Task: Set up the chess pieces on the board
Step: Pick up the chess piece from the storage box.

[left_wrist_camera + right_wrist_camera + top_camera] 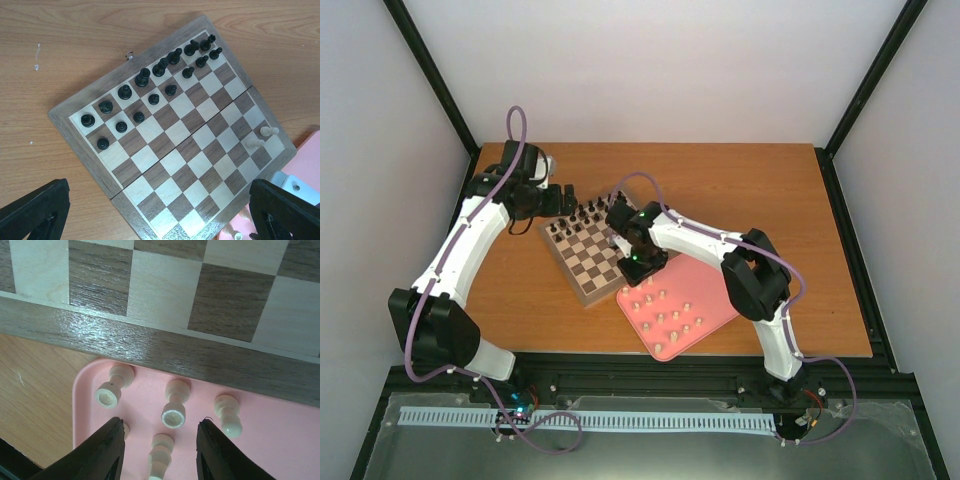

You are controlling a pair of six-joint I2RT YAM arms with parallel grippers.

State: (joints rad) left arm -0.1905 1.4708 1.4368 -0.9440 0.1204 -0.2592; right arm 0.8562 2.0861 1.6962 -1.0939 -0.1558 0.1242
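The board [588, 262] lies left of centre; in the left wrist view the board [180, 150] carries two cream chess pieces [269, 131] near its right edge. Several more chess pieces [665, 315] stand on a pink tray [705, 290]. My right gripper [634, 272] hangs low over the tray corner beside the board. In the right wrist view my right gripper [162, 452] is open with one cream piece [161, 456] between its fingers [107, 450], gaps on both sides. My left gripper [558, 200] hovers over the board's far side, and in its own view my left gripper [160, 220] is open and empty.
Black pieces [150, 85] fill two rows along the board's far side. Other cream pieces [175, 405] stand close around the right gripper, just below the board's border [165, 347]. The pink tray [280, 440] touches the board's near right edge. Bare wooden table [760, 190] lies to the right.
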